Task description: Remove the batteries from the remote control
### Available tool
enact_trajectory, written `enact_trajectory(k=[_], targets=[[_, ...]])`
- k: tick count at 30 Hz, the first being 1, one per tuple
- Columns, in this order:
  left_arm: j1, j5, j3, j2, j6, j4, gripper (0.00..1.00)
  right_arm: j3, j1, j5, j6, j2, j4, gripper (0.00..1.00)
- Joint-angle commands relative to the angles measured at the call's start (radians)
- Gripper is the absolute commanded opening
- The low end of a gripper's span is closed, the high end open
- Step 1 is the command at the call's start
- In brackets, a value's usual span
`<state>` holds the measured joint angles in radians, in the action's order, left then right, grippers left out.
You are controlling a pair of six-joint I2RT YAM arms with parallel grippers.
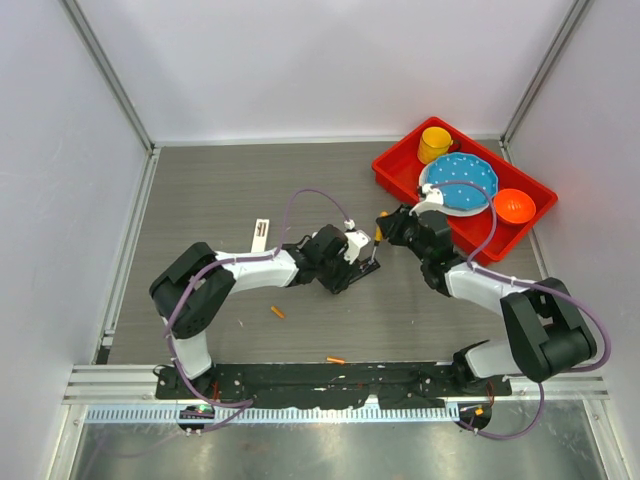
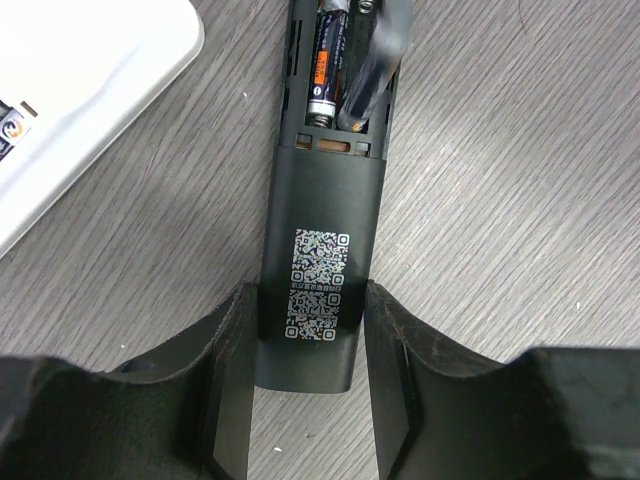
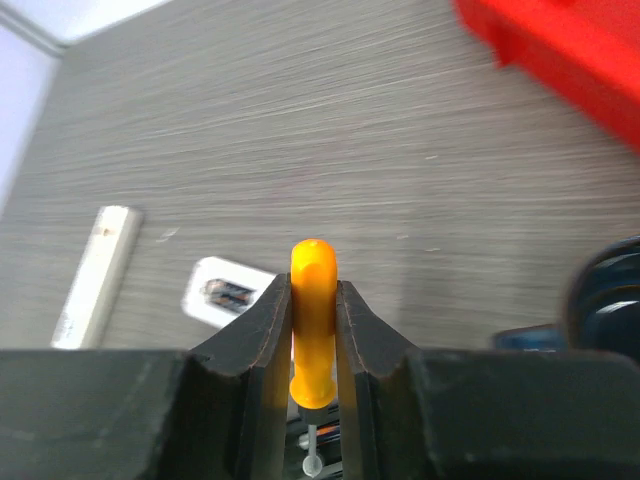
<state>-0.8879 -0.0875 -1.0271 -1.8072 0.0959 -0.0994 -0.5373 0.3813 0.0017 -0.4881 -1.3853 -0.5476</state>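
Nearest the bases, two orange batteries (image 1: pixel 335 359) lie loose on the table (image 1: pixel 200 190), at about 7 o'clock from the left gripper (image 2: pixel 315 330). Its jaws stand partway apart, pressed against the sides of the black remote (image 2: pixel 320 200) and pinning it flat. One dark battery (image 2: pixel 325 65) sits in the open bay at 12 o'clock. The right gripper (image 3: pixel 313 330) is clamped on the orange screwdriver (image 3: pixel 313 260), whose blade is beside that cell. Prying looks to be the step in hand; the next move calls for levering the cell up without slipping.

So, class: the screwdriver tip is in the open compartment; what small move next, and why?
Probably lever the screwdriver tip under the battery to pry it up: the right pincer grips the handle, the tip sits beside the battery, and the left pincer steadies the remote.
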Motion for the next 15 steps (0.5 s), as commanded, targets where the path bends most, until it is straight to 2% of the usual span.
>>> enact_trajectory(k=[1, 15], targets=[[-0.006, -0.057, 0.002, -0.061, 0.019, -0.054, 0.0, -0.006, 0.027, -0.155, -0.118, 0.037, -0.006, 0.01], [-0.005, -0.047, -0.004, -0.063, 0.019, -0.062, 0.0, -0.009, 0.03, -0.169, -0.118, 0.051, 0.008, 0.01]])
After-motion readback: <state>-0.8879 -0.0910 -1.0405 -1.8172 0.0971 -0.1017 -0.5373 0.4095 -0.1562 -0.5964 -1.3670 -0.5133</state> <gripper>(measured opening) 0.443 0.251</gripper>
